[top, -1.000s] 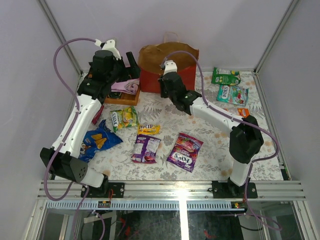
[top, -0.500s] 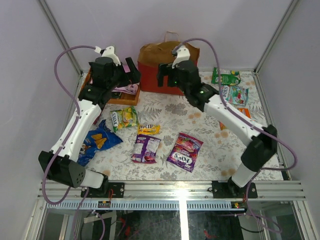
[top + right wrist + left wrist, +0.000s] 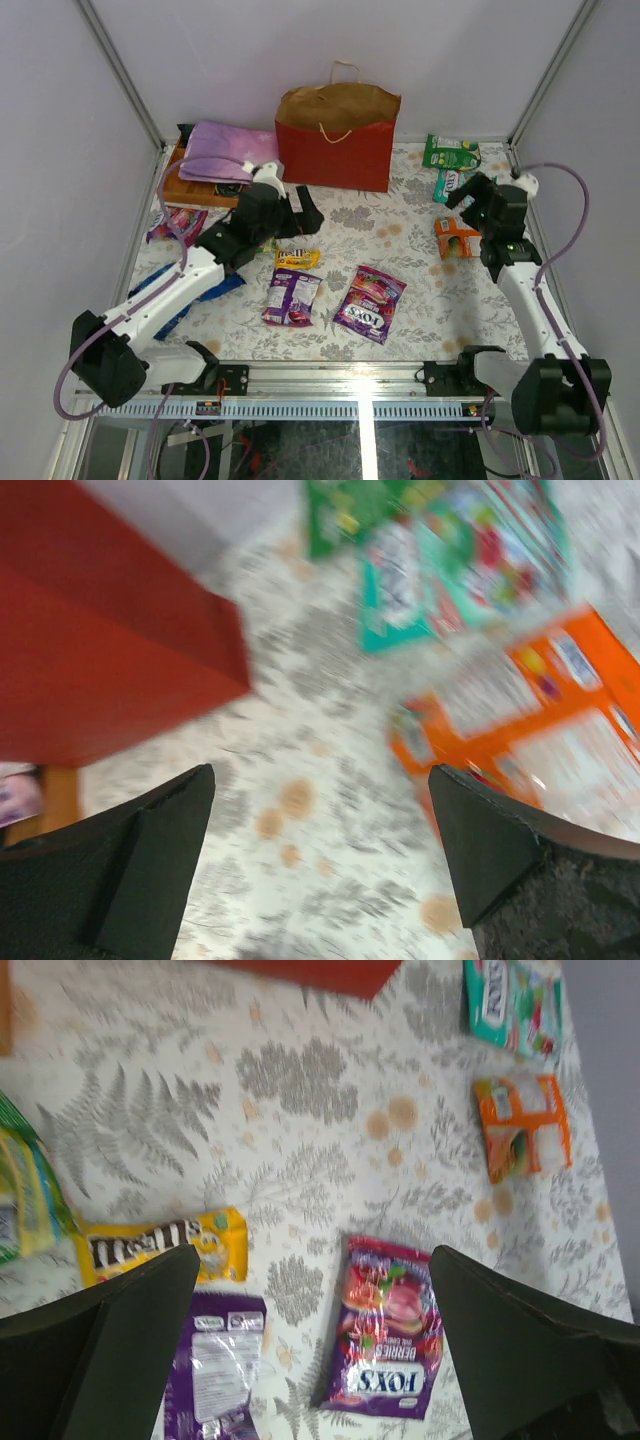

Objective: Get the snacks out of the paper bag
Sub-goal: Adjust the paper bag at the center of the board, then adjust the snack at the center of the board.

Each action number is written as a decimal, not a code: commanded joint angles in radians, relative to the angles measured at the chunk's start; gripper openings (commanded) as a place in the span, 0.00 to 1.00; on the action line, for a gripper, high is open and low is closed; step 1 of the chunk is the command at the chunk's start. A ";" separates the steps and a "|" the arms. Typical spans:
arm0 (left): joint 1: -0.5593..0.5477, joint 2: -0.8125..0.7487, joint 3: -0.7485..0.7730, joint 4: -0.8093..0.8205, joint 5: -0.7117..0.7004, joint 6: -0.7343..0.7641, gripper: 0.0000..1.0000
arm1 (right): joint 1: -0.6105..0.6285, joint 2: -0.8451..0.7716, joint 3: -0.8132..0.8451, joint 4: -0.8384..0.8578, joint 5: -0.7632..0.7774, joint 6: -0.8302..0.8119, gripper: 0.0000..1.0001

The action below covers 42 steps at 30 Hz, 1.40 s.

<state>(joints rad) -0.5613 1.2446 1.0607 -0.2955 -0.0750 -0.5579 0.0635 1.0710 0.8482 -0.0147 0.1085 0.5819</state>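
Note:
The red paper bag [image 3: 335, 152] stands upright at the back, its brown mouth open; what is inside is hidden. Snacks lie across the table: a purple Fox's packet [image 3: 368, 303] [image 3: 388, 1330], a purple pack [image 3: 292, 297], a yellow M&M's pack [image 3: 297, 259] [image 3: 160, 1245], an orange pack [image 3: 456, 238] [image 3: 540, 715] and green packs [image 3: 450, 152]. My left gripper [image 3: 305, 215] [image 3: 312, 1255] hovers open over the middle, holding nothing. At the right, my right gripper [image 3: 462, 195] [image 3: 320, 775] is open and empty high above the orange pack.
A pink-purple cloth [image 3: 228, 150] lies on an orange wooden tray [image 3: 190, 187] at the back left. A blue Doritos bag [image 3: 215, 285] shows partly under the left arm. Frame posts and walls close in the table on three sides.
My right arm swung from the paper bag to the table's right side and its jaws opened. The left arm came down from the tray to the table's middle.

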 commanded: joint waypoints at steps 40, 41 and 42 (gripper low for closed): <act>-0.018 0.247 -0.168 0.038 -0.318 -0.013 1.00 | -0.118 0.481 -0.360 0.485 -0.170 0.395 0.01; -0.017 0.245 -0.170 0.038 -0.317 -0.013 1.00 | -0.106 0.486 -0.357 0.488 -0.168 0.399 0.00; -0.017 0.243 -0.172 0.038 -0.316 -0.013 1.00 | -0.093 0.489 -0.356 0.490 -0.164 0.402 0.00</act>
<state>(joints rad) -0.5869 1.5028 0.8795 -0.2989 -0.3664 -0.5907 -0.0704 1.5421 0.4923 0.4232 -0.0486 0.9611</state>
